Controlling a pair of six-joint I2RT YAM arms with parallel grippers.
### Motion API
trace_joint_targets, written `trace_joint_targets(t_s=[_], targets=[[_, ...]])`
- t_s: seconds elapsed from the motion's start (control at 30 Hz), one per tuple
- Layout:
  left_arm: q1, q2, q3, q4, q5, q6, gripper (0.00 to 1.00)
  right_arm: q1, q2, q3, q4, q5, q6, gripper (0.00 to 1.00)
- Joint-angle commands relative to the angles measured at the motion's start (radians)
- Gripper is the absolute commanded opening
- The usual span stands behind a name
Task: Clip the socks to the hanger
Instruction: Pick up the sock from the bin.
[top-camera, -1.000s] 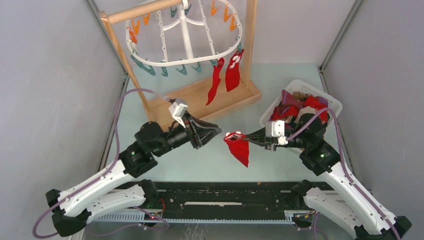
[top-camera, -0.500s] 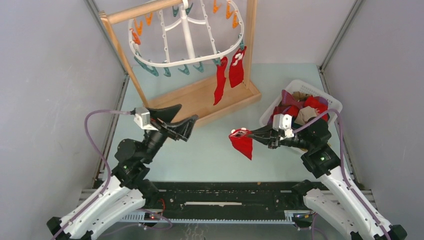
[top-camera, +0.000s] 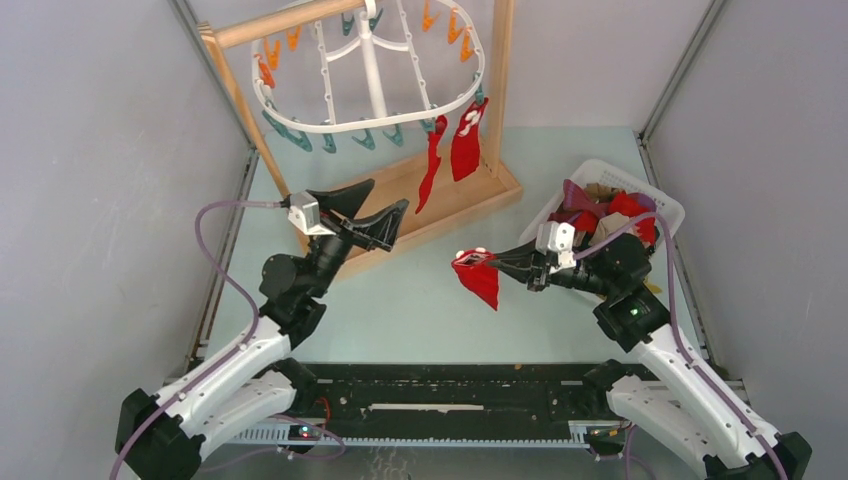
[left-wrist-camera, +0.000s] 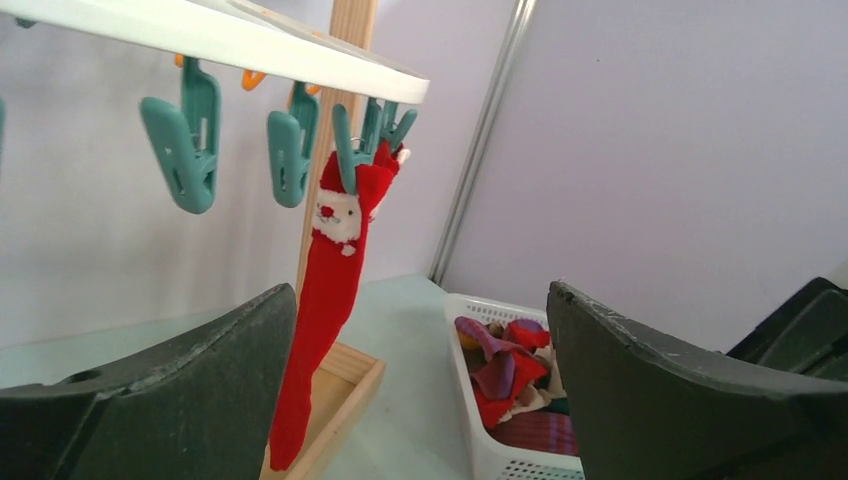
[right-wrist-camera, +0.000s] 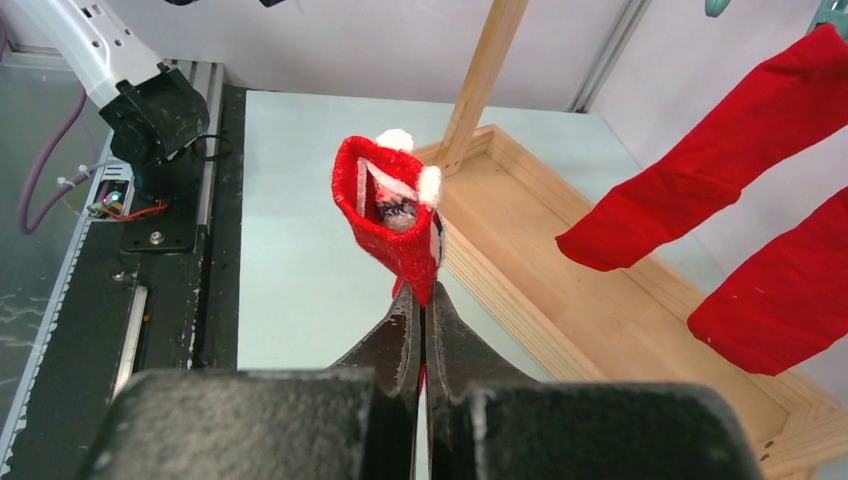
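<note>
The left hand (top-camera: 388, 198) hung above the worktop (top-camera: 400, 310), fingers wide apart and empty, aimed at the wooden stand (top-camera: 497, 90). The white hanger (top-camera: 340, 128) there carried two red socks (top-camera: 465, 145) clipped at its right rim. Further right, a red sock (top-camera: 483, 283) dangled from the right hand (top-camera: 495, 262), which was clamped on its cuff. More socks (top-camera: 610, 210) filled a basket (top-camera: 642, 185).
</note>
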Motion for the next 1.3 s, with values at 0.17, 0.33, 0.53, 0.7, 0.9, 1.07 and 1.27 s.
trace_joint_targets(t_s=[0.17,0.33,0.53,0.7,0.9,1.07,1.27], targets=[[0.007,-0.076,-0.173,0.195,0.399,-0.018,1.0,0.025,0.045,0.032,0.098,0.04,0.008,0.0],[0.0,-0.131,-0.258,0.223,0.492,-0.067,1.0,0.029,0.077,0.033,0.142,0.035,0.028,0.0],[-0.039,-0.138,-0.268,0.2,0.429,0.028,0.99,0.023,0.116,0.1,0.067,0.026,0.032,0.0],[-0.04,-0.127,-0.208,0.129,0.465,0.085,1.0,-0.008,0.102,0.1,0.066,0.004,0.052,0.0],[-0.04,-0.101,-0.165,0.103,0.474,0.099,1.0,-0.025,0.083,0.094,0.046,-0.031,0.048,0.0],[-0.044,-0.113,-0.18,0.132,0.464,0.076,1.0,-0.017,0.081,0.072,0.063,-0.038,0.059,0.0],[-0.046,-0.11,-0.194,0.151,0.465,0.068,1.0,-0.012,0.068,0.055,0.092,-0.034,0.064,0.0]])
